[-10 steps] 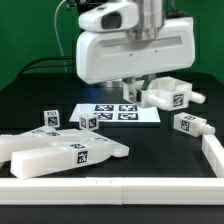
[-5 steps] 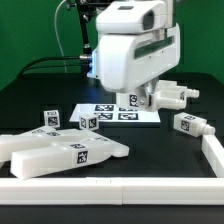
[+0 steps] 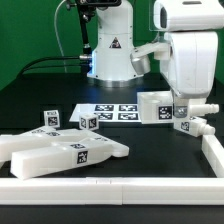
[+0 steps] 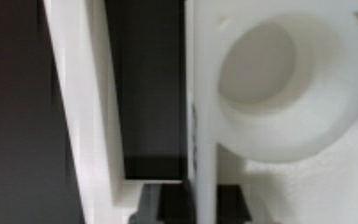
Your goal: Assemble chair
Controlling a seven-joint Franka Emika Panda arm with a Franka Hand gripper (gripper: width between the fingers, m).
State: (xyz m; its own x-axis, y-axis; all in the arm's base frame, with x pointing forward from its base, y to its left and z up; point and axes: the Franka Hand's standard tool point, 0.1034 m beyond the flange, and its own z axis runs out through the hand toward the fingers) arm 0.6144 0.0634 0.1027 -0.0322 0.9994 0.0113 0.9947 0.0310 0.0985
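The white hand [image 3: 178, 103] hangs at the exterior view's right, clamped on a blocky chair part [image 3: 155, 106] whose square tag faces the camera, just beside the marker board [image 3: 112, 111]. Near the hand's lower end, a short tagged piece [image 3: 190, 125] lies on the black bench [image 3: 150, 150]. Toward the exterior view's left of the marker board stand a small tagged block [image 3: 52, 117] and a second tagged block [image 3: 86, 123]. Nearer the camera lie long tapered pieces [image 3: 60, 152], close together. A white rail [image 3: 110, 190] borders the bench's front edge.
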